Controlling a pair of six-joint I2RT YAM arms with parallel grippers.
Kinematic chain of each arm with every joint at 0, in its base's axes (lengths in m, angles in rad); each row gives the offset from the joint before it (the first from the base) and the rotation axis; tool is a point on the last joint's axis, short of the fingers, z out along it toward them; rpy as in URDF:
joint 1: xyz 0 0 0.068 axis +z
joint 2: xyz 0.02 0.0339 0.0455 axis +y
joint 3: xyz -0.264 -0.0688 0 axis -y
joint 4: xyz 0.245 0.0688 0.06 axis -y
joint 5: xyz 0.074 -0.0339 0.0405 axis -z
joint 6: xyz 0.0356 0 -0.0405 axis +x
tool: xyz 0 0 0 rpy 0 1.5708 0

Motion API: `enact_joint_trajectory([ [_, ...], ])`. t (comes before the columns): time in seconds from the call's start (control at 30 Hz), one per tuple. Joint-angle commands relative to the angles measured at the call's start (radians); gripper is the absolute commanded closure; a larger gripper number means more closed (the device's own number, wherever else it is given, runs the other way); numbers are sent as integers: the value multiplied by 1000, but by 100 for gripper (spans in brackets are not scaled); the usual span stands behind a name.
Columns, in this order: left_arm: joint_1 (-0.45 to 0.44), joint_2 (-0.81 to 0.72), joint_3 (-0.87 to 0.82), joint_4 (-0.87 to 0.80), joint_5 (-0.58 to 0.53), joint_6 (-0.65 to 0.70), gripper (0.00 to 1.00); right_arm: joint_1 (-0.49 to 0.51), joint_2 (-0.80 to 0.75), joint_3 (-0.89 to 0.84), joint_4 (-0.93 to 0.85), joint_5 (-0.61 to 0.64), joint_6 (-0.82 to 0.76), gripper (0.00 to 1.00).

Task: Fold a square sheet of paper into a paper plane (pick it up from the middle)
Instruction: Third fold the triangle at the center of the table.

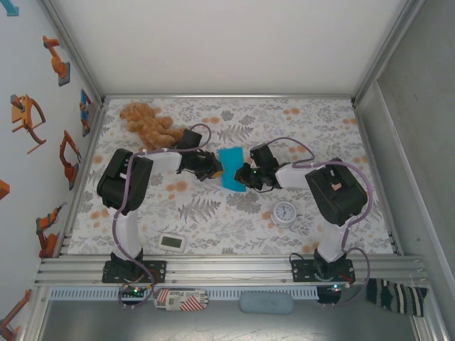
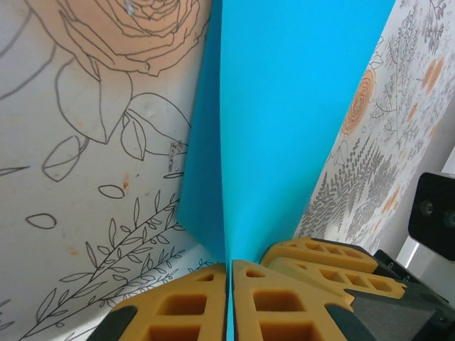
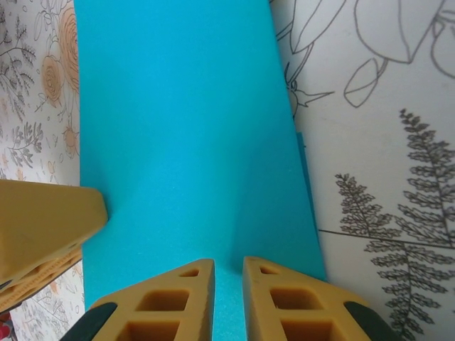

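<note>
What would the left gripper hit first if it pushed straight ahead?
The square sheet of paper clamped in the left gripper's own jaws; just beyond, probably the right gripper, though depth is unclear.

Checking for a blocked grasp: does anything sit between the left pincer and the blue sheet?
Nothing visible does. The left pincer is shut directly on the blue sheet, with the paper running up from between its fingers.
</note>
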Motion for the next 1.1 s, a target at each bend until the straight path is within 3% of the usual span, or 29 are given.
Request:
enact_joint_trajectory([
  [0.0, -4, -4, 16, -27, -6, 10, 92, -8, -41, -14, -38, 21, -34, 81],
  [0.17, -3, -26, 15, -32, -17, 9, 94, -8, -149, -27, -26, 64, -130, 71],
  [0.4, 1, -64, 11, -33, -18, -9, 95, 16, -293, -77, -33, 150, -360, 33],
  [0.5, 1, -71, 14, -32, -14, -14, 95, 50, -340, -93, -46, 220, -484, 3],
  [0.67, -8, -74, 24, -40, -12, -14, 95, 116, -379, -150, 27, 349, -659, 1],
  [0.87, -14, -80, 25, -53, -9, -17, 95, 230, -340, -188, 127, 418, -922, 1],
  [1.07, -16, -77, 32, -62, -12, -18, 95, 272, -225, -153, 143, 465, -1015, 3],
])
